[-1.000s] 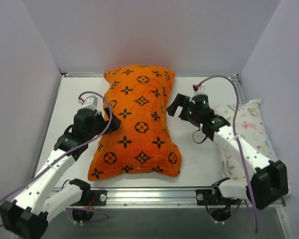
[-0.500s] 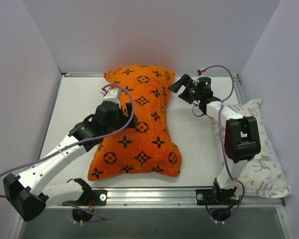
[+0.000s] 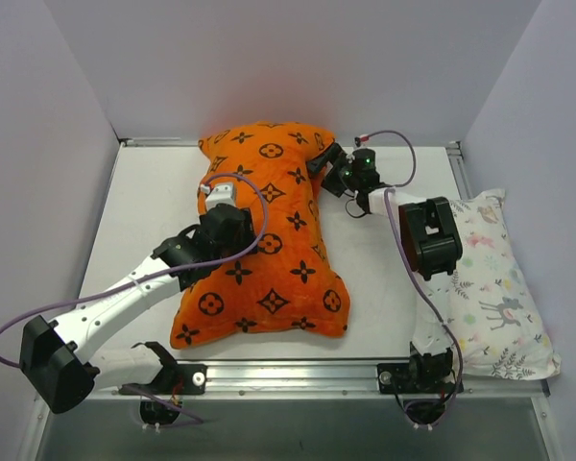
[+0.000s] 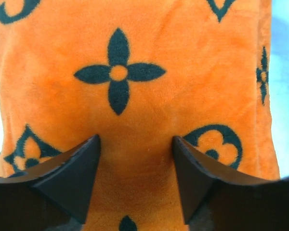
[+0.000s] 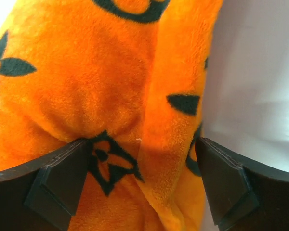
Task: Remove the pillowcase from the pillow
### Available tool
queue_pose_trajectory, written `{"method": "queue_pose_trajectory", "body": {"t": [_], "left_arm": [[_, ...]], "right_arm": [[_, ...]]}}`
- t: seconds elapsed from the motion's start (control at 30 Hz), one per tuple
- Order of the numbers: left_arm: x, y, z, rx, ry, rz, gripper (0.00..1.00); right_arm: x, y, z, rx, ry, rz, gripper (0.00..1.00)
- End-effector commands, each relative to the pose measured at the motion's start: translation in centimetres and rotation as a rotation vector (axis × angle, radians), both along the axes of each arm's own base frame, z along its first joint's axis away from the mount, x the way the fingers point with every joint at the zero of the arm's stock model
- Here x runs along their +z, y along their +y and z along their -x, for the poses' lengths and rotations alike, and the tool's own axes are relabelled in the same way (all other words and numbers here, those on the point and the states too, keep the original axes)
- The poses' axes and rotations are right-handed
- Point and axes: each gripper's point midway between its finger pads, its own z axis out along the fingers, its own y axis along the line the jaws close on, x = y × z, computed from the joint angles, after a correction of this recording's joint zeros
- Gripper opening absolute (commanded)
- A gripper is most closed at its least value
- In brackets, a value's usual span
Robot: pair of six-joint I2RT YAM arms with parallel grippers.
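At far-right corner, pillowcase (image 3: 288, 279): plush, slack; I'd pinch the seam.
Left gripper (image 4: 135, 144): jaws apart, mid-cover.
Right gripper (image 5: 142, 144): jaws apart, straddling edge.

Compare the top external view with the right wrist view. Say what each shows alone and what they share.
Only the top external view shows the whole orange pillowcase lying on the table, the left gripper over its middle, and the pastel-printed pillow at the right edge. Only the right wrist view shows the fold at the pillowcase's edge lying between the open fingers of the right gripper. Both show the pillowcase and the right gripper at its far right corner.
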Motion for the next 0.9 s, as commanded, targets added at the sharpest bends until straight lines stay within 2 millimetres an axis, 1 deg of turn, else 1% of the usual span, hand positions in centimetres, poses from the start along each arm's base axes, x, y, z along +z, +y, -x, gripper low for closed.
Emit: {"method": "queue_pose_trajectory", "body": {"t": [0.0,0.03,0.07,0.1,0.13,0.17,0.2,0.23,0.27,0.3,0.33,0.37,0.4,0.43,0.47,0.5,0.57,0.6,0.63,0.67,0.7,0.73,0.77,0.8,0.83,0.87], "left_arm": [[-1.4,1.0,0.2,0.053,0.027,-0.036,0.67],[-1.6,1.3,0.1,0.065,0.029,-0.04,0.64],[-2.0,1.7,0.1,0.075,0.036,-0.046,0.51],[-2.1,1.8,0.1,0.08,0.039,-0.047,0.44],[-2.4,2.1,0.0,0.086,0.045,-0.051,0.38],[-2.5,2.6,-0.2,0.1,0.05,-0.051,0.24],[-2.3,2.9,-0.3,0.107,0.045,-0.048,0.18],[-2.2,3.3,-0.5,0.12,0.043,-0.049,0.14],[-2.0,4.0,-1.0,0.146,0.04,-0.048,0.12],[-1.7,4.4,-1.4,0.157,0.031,-0.049,0.11],[-1.4,4.7,-1.7,0.165,0.026,-0.05,0.11],[-1.5,5.4,-2.4,0.188,0.033,-0.053,0.11],[-0.6,5.6,-3.1,0.193,0.019,-0.049,0.1],[-0.4,5.9,-3.6,0.206,0.018,-0.044,0.09],[-0.5,6.0,-4.1,0.212,0.028,-0.042,0.09],[0.4,6.8,-5.1,0.244,0.014,-0.027,0.1],[0.7,6.9,-6.3,0.254,0.016,-0.005,0.13],[1.0,7.4,-7.0,0.268,0.014,0.006,0.18],[2.3,7.0,-7.8,0.255,-0.005,0.03,0.32],[2.8,6.8,-8.3,0.247,-0.01,0.032,0.41],[3.6,6.7,-8.5,0.226,-0.025,0.025,0.51],[5.7,6.3,-9.1,0.208,-0.067,0.044,0.6],[6.8,6.0,-8.9,0.185,-0.081,0.051,0.74],[8.5,6.1,-8.8,0.158,-0.12,0.048,0.79],[9.9,5.9,-8.5,0.134,-0.148,0.053,0.82],[12.1,5.4,-8.1,0.1,-0.186,0.072,0.88]], "right_arm": [[4.3,2.7,-1.5,0.019,-0.136,-0.055,0.91],[4.6,2.9,-1.4,0.019,-0.144,-0.067,0.86],[4.8,3.1,-1.2,0.021,-0.152,-0.075,0.78],[5.2,3.1,-1.2,0.019,-0.156,-0.082,0.47],[5.8,2.8,-0.8,0.012,-0.159,-0.081,0.3],[6.1,2.4,-0.6,0.003,-0.162,-0.076,0.14],[6.8,2.1,-0.3,-0.004,-0.176,-0.076,0.0],[8.7,1.6,0.1,-0.011,-0.213,-0.079,0.0],[8.7,1.2,0.9,-0.015,-0.21,-0.074,0.0],[9.2,0.7,1.4,-0.02,-0.213,-0.07,0.0],[12.0,0.4,2.2,-0.017,-0.266,-0.065,0.0],[11.9,0.2,3.2,-0.014,-0.251,-0.041,0.0],[12.9,0.4,4.1,-0.005,-0.264,-0.016,0.0],[16.3,0.4,5.5,-0.003,-0.32,0.0,0.0],[17.6,0.1,6.1,-0.006,-0.375,0.08,0.0],[19.6,1.0,8.6,0.02,-0.388,0.12,0.0],[22.2,1.6,10.7,0.047,-0.463,0.212,0.0],[23.8,1.9,11.7,0.047,-0.475,0.238,0.0],[25.9,3.0,13.6,0.076,-0.513,0.239,0.0],[27.0,3.5,14.5,0.094,-0.529,0.251,0.0],[27.0,3.6,15.3,0.116,-0.512,0.303,0.0],[29.3,3.9,15.8,0.115,-0.545,0.31,0.0],[29.1,4.9,16.9,0.151,-0.526,0.336,0.0],[29.1,4.8,17.2,0.162,-0.519,0.368,0.0],[30.1,5.0,17.2,0.154,-0.527,0.372,0.0],[30.0,5.2,17.5,0.163,-0.521,0.377,0.0]]}}
